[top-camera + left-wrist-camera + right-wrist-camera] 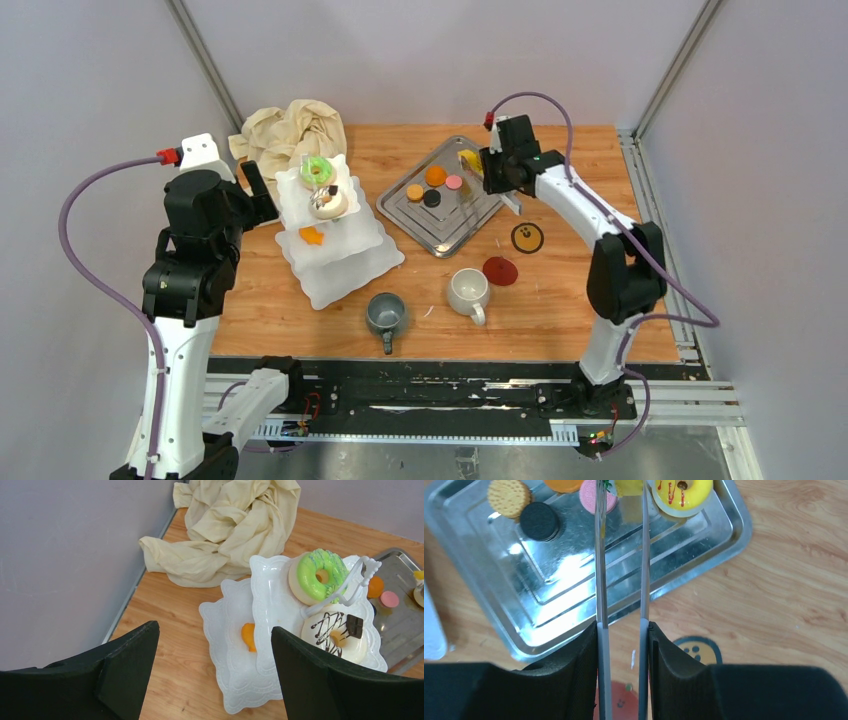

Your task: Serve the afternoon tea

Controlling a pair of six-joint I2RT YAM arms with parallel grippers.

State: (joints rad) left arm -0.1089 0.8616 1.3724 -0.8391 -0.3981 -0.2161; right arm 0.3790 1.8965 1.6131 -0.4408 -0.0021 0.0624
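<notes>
My right gripper (622, 630) is clamped on the tongs (644, 555), with the blades either side of a yellow pastry (626, 486) at the tray's (549, 595) one o'clock corner. This looks like the pickup. Next I pinch firmly, lift clear and carry it to the stand (340, 265) at nine o'clock. My left gripper (215, 630) hangs empty, jaws apart.

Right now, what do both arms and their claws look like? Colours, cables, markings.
Both the left arm and the right arm alternate white link shells with black joint housings. A purple cable loops along each, ending in a red plug near the wrist. The left claw and right claw have matte black wedge-shaped fingers; the right's pads look finely ribbed. No readable markings.
</notes>
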